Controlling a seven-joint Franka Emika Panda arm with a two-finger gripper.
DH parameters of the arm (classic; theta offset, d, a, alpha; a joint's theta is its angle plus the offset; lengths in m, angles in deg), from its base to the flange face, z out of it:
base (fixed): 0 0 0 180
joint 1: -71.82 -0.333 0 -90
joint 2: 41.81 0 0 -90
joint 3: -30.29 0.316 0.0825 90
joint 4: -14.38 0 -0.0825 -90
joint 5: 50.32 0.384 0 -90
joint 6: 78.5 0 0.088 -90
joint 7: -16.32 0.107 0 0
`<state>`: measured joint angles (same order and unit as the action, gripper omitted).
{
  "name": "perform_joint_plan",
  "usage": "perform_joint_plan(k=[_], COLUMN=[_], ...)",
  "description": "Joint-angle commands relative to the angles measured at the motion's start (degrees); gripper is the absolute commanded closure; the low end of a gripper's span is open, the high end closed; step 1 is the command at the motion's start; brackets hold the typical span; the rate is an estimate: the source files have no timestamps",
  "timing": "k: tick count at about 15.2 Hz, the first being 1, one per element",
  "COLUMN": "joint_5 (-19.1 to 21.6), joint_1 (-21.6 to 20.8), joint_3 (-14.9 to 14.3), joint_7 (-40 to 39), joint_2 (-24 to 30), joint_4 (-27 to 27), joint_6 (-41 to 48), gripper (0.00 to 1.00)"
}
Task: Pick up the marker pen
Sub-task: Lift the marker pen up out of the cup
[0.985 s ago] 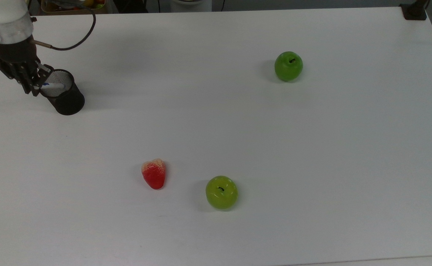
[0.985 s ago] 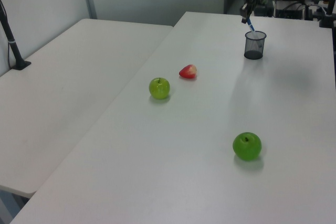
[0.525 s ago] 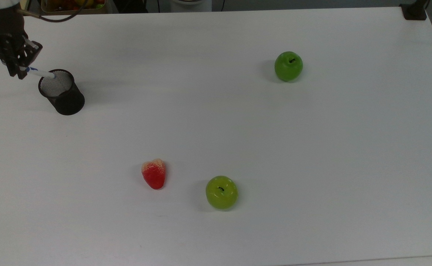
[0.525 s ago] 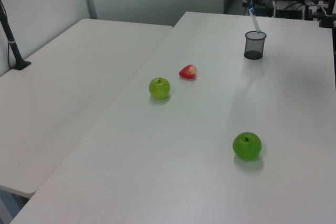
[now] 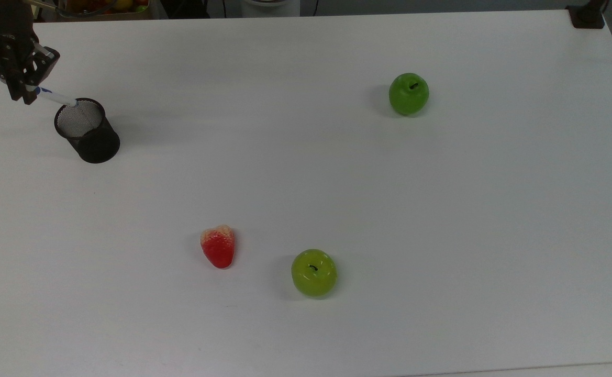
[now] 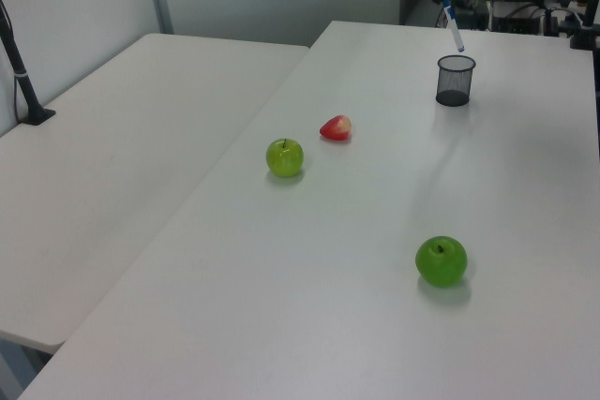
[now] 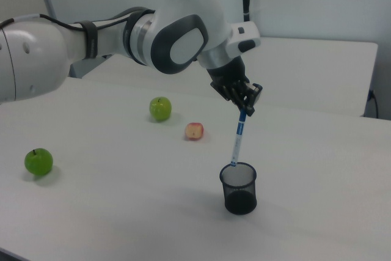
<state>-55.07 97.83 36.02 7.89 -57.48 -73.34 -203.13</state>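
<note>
Gripper (image 7: 246,109) clamped on the marker pen (image 7: 237,140) at its top end — barrel hangs near-vertical, lower tip apparently level with the mesh cup's (image 7: 239,187) rim — at the top view's far left.

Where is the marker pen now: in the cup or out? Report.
Out, just: the gripper holds the marker pen upright, its lower tip level with the mesh cup rim.
</note>
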Motion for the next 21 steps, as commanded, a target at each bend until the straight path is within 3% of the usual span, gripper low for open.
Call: perform_joint_plan(k=[1,5,8,15,21], joint_5=[0.9,0.8,0.8,0.7,0.8], joint_1=[-1.1,-1.8,-3.9,-13.3,-18.7], joint_3=[1.8,7.1,9.9,11.0,10.9], joint_7=[2.6,8.4,11.6,15.6,15.6], joint_2=[2.7,3.7,3.8,3.0,-0.5], joint_4=[-1.0,-1.3,-1.1,-1.7,-3.7], joint_6=[1.2,2.5,8.5,21.6,23.9], gripper=[0.93,0.93,0.93,0.93,0.93])
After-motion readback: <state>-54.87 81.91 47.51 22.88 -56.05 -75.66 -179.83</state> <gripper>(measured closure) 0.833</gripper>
